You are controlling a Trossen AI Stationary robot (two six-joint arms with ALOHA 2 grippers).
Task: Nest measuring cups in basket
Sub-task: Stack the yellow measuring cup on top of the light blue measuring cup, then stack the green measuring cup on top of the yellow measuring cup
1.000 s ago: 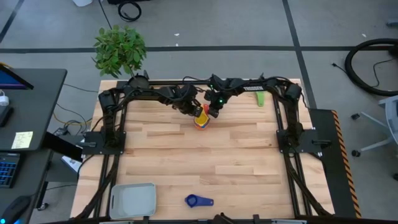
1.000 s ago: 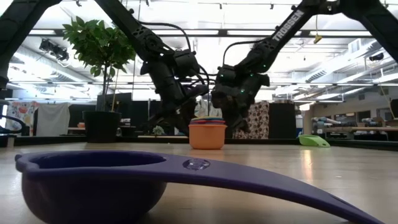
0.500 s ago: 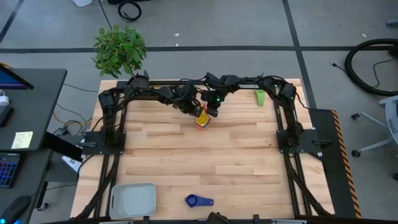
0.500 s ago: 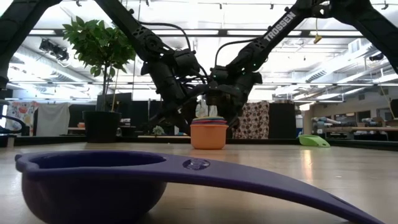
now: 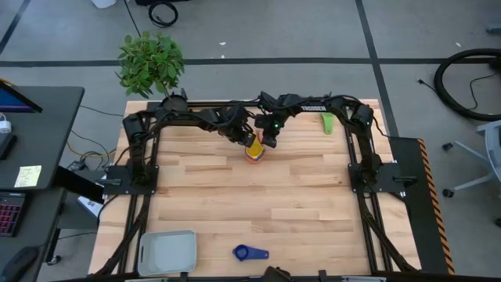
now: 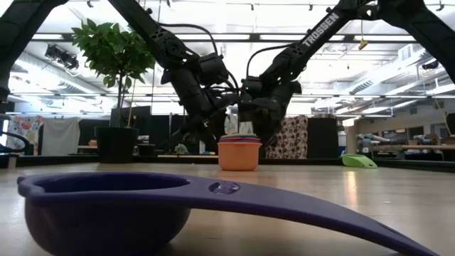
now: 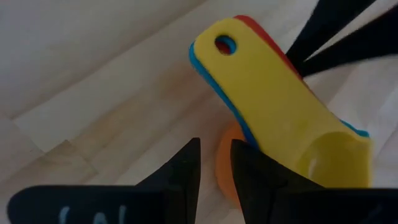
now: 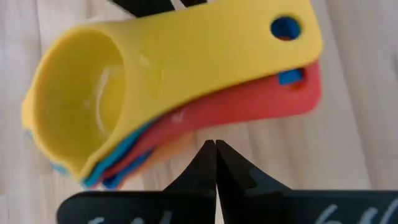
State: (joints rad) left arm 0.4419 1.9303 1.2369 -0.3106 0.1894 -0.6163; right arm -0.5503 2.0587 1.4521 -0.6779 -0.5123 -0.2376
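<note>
Two dark end effectors are meeting at the nested stack of small plastic measuring cups [image 5: 254, 150] on the wooden desk [image 5: 250, 204]'s far side, the left end effector [image 5: 246, 141] slightly apart, the right end effector [image 5: 268, 142] pressed together, while the shallow grey rectangular basket [image 5: 167, 251] is sitting near the front-left corner.

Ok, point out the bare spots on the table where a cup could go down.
Widest bare wood lies between the stacked cups and the basket with the dark blue cup. More lies right of that cup. It is crowded at the stack, where the left gripper and right gripper meet, near the green cup.
</note>
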